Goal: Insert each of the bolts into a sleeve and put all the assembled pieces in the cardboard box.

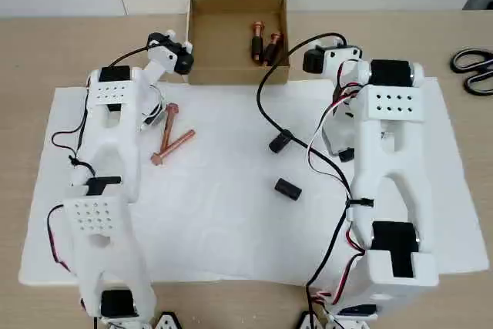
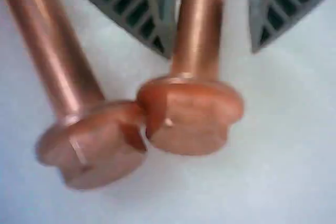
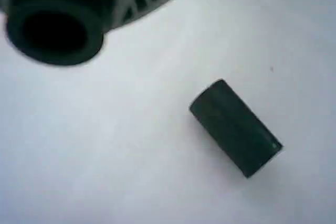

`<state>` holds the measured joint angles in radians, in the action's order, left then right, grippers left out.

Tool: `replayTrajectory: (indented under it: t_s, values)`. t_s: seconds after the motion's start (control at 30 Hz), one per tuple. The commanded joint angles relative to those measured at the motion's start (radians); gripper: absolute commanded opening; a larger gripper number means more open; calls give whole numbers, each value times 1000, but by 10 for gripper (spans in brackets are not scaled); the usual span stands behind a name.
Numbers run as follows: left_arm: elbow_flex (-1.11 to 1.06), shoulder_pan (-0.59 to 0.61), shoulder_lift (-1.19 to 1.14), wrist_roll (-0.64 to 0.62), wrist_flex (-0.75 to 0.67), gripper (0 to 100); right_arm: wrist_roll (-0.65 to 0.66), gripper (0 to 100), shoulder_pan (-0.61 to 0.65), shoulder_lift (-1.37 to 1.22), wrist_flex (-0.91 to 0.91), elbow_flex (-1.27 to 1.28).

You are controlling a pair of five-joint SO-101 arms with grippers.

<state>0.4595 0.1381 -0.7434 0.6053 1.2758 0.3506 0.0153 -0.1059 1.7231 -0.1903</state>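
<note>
Left gripper (image 2: pixel 210 50) is spread wide. Its two ribbed grey fingers (image 2: pixel 137 11) stand on either side of the shaft of one copper bolt (image 2: pixel 190 115), and a gap shows between the shaft and one finger, so nothing is pinched. That bolt lies on the white sheet (image 1: pixel 231 229) with its flat head just beyond the fingertips. Its head touches the head of the second bolt (image 2: pixel 88 145), whose shaft runs off to one side, outside the fingers. In the high view the bolt between the fingers is hidden under the left gripper, and two others lie close together beside it, near the left front corner of the cardboard box (image 1: pixel 190 40). Right gripper (image 1: pixel 343 150) hangs low over the sheet. A black sleeve (image 3: pixel 52 32) sits right at it with its open end turned toward the wrist camera, but whether the gripper is clamped on that sleeve I cannot tell. The second sleeve (image 3: pixel 235 127) lies on its side on the sheet, apart from the right gripper and between the two arms. A dark piece (image 1: pixel 280 142) sits along the black cable (image 1: pixel 262 105); whether it is a sleeve or part of the cable I cannot tell. The cardboard box stands at the sheet's far edge, and two assembled pieces (image 1: pixel 258 40) lie in it side by side toward its right wall. Scissors (image 1: pixel 474 67) lie on the table (image 1: pixel 477 190) at the far right.
</note>
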Motion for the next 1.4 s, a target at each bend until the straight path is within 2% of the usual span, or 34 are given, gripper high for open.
replayTrajectory:
  t_s: [0.0,0.1,0.2,0.27,0.63,0.83,1.03,1.17,1.37]
  values:
    - [48,17,-41,3,-2,96,-9,4,-5,51,7,6]
    - [59,21,-63,3,0,81,-9,4,-5,51,7,15]
    - [59,15,-57,3,3,2,-9,4,-5,51,7,17]
    - [62,14,-34,0,25,7,-9,4,-5,51,7,17]
    - [208,9,189,-5,321,6,-8,5,-5,53,5,17]
    - [300,-25,339,-118,474,6,-8,6,-4,58,-1,17]
    - [295,-66,606,-267,477,6,-8,6,-1,62,-2,12]
    - [225,-112,801,-304,477,6,-9,6,42,110,-5,12]
    - [51,-133,1066,-396,476,6,-11,6,125,321,-5,17]
